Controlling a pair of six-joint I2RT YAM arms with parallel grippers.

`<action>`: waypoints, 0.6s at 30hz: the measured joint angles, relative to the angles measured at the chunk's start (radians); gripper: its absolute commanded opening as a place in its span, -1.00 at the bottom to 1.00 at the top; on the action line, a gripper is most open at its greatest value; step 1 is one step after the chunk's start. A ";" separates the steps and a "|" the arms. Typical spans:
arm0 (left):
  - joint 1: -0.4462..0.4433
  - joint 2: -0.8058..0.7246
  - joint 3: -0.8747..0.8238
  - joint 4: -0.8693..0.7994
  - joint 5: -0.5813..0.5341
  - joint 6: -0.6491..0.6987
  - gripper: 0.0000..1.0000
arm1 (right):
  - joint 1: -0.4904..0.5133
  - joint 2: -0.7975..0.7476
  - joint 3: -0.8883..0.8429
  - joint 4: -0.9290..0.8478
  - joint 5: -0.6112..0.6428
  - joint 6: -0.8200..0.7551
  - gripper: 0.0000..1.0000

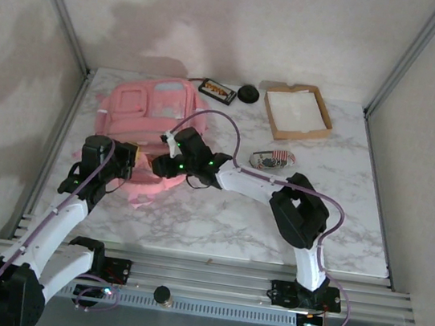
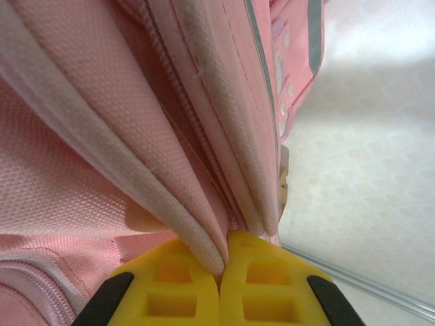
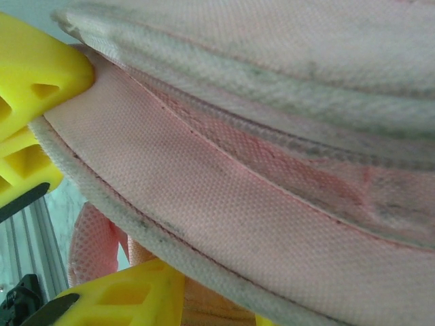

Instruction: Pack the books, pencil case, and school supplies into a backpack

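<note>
The backpack point(image 1: 140, 107) is held by its edge fabric in the left hand. A seam fold is pinched inside the fully closed left gripper point(image 2: 221, 268), and a thicker band is not yet clamped between the partly spread jaws of the right gripper point(image 3: 75, 190). The fabric could be pulled free by uneven tension.

We see soft, diffuse light; broad faint shadows lie on the wall point(image 1: 165, 18) behind the backpack point(image 1: 148, 109); wrist close-ups blur at their edges.
</note>
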 measured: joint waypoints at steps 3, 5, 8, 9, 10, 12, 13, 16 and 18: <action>0.000 0.000 0.000 0.005 -0.006 0.000 -1.00 | 0.000 0.002 0.008 -0.002 -0.012 0.007 -0.39; 0.000 0.000 0.000 0.004 -0.007 0.000 -1.00 | 0.000 0.002 0.014 -0.007 -0.023 0.018 -0.40; 0.000 0.000 0.000 0.005 -0.007 0.000 -1.00 | 0.000 0.002 0.019 -0.002 -0.042 0.029 -0.36; 0.000 0.000 0.000 0.005 -0.007 0.000 -1.00 | 0.000 0.002 0.020 -0.001 -0.045 0.033 -0.36; 0.000 0.000 0.000 0.005 -0.007 0.000 -1.00 | 0.000 0.002 0.020 0.000 -0.045 0.035 -0.36; -0.001 0.000 0.000 0.005 -0.008 0.000 -1.00 | 0.000 0.002 0.025 -0.006 -0.043 0.042 -0.33; -0.001 -0.001 0.000 0.006 -0.010 -0.001 -1.00 | 0.000 0.003 0.032 -0.011 -0.040 0.045 -0.32; -0.001 -0.002 0.000 0.010 -0.016 -0.005 -1.00 | 0.003 0.005 0.051 -0.024 -0.014 0.046 -0.38; -0.001 -0.003 0.000 0.011 -0.018 -0.005 -1.00 | 0.003 0.005 0.053 -0.018 -0.005 0.046 -0.44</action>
